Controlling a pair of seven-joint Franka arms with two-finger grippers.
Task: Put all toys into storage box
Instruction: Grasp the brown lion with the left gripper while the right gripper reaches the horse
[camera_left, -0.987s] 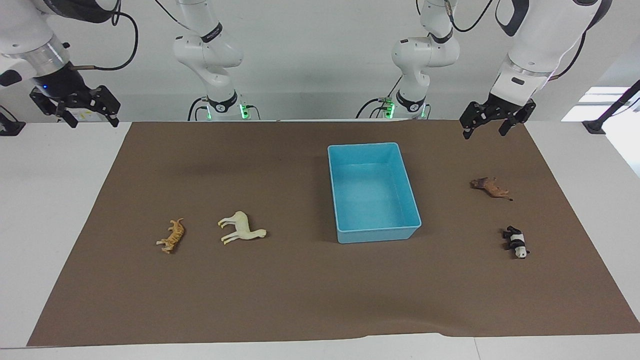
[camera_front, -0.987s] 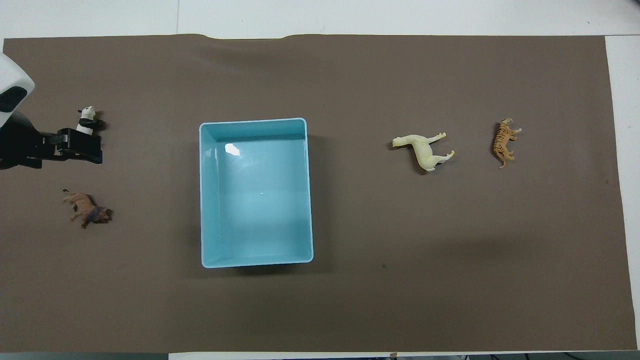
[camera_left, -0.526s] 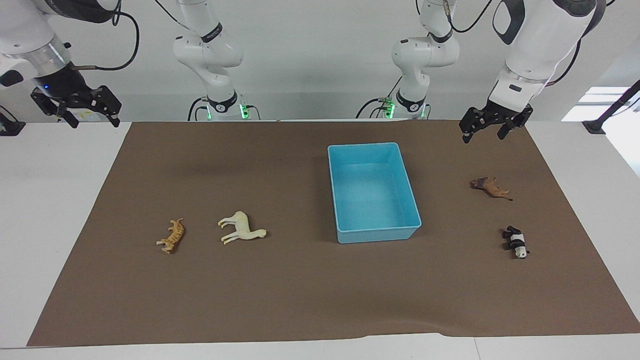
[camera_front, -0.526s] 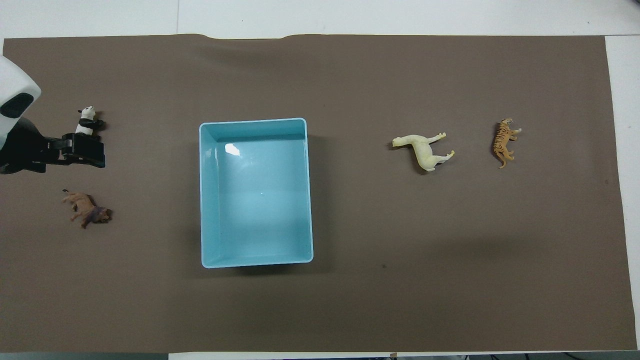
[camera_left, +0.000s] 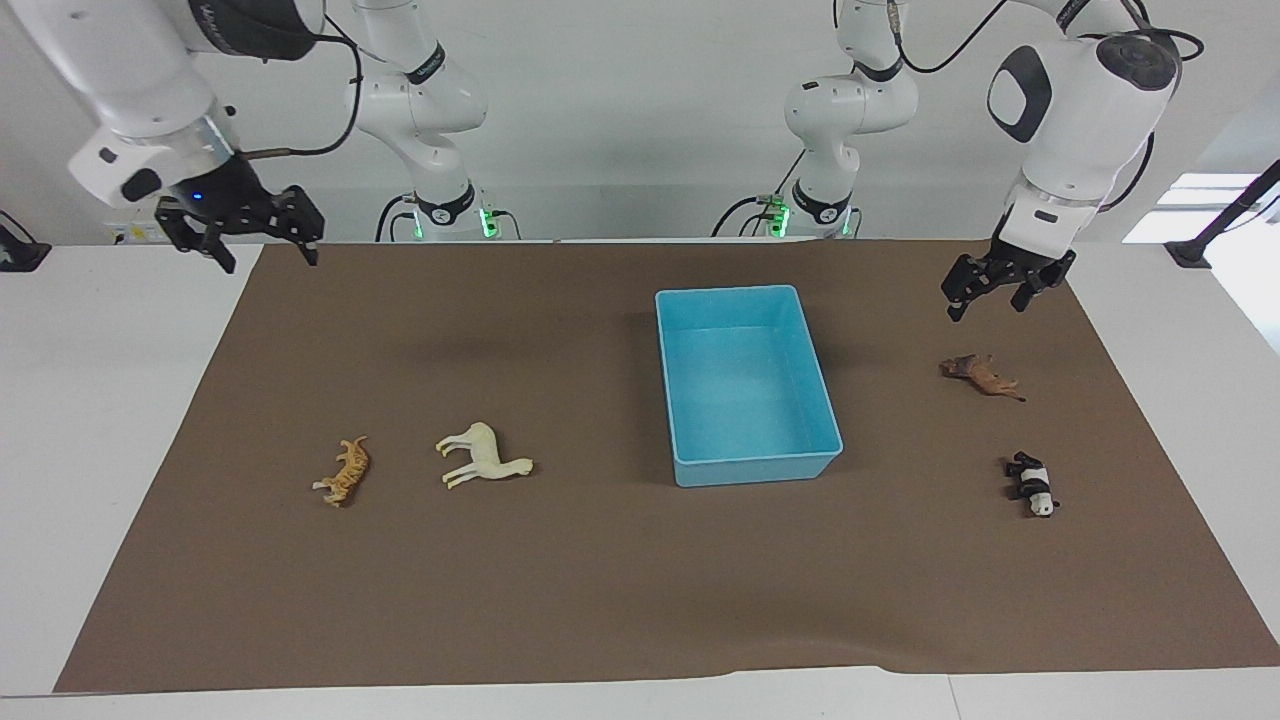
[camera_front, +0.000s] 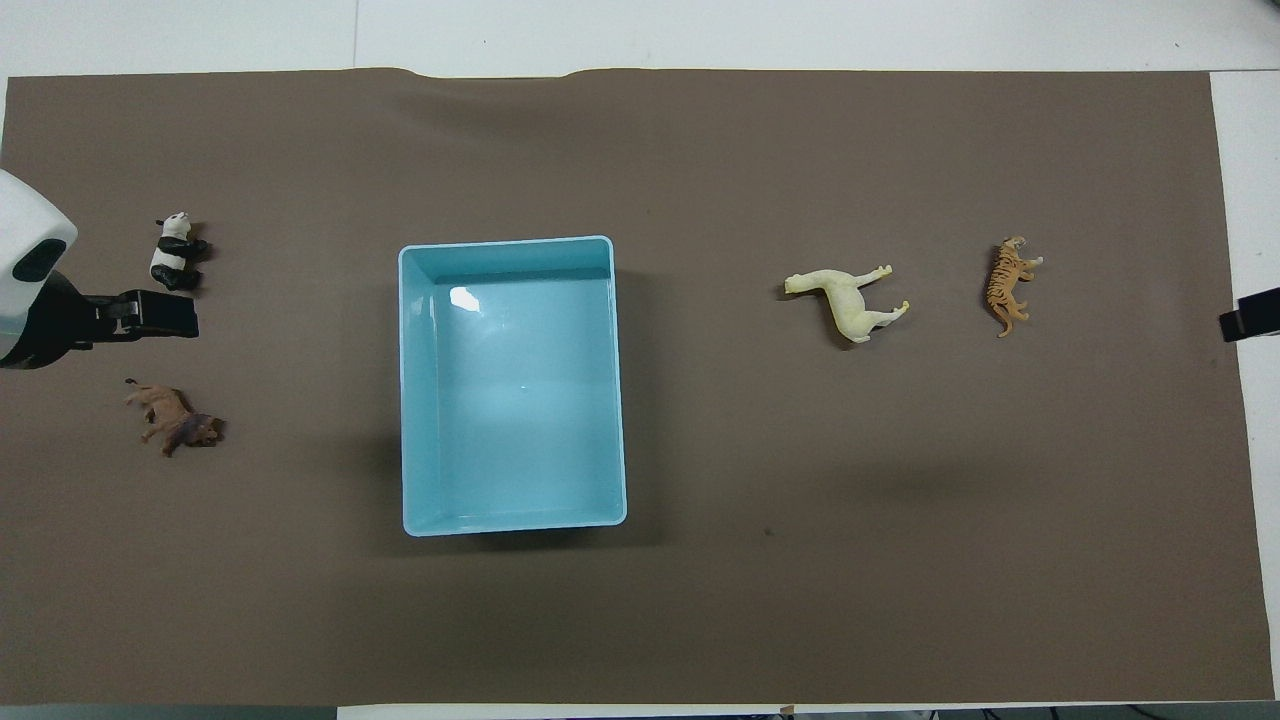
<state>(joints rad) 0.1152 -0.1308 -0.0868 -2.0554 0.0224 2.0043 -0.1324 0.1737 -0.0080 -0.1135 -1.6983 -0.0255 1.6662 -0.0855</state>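
Observation:
The light blue storage box (camera_left: 756, 468) (camera_front: 512, 242) sits empty mid-mat. Of the toys, an orange tiger (camera_left: 343, 472) (camera_front: 1005, 285) and a cream llama (camera_left: 483, 455) (camera_front: 850, 300) lie toward the right arm's end. A dark brown animal (camera_left: 982, 374) (camera_front: 175, 420) and a panda (camera_left: 1033, 484) (camera_front: 172, 252) lie toward the left arm's end. My left gripper (camera_left: 986, 300) (camera_front: 160, 315) hangs open and empty over the mat beside the brown animal. My right gripper (camera_left: 270, 258) (camera_front: 1250, 322) hangs open and empty over the mat's edge at its own end.
A brown mat (camera_left: 600, 580) covers most of the white table (camera_left: 100, 420). Two more white arm bases (camera_left: 440, 200) stand along the robots' edge of the table.
The left gripper has come down and in over the mat near the brown animal. The right gripper has swung in to the mat's edge. No toy has moved.

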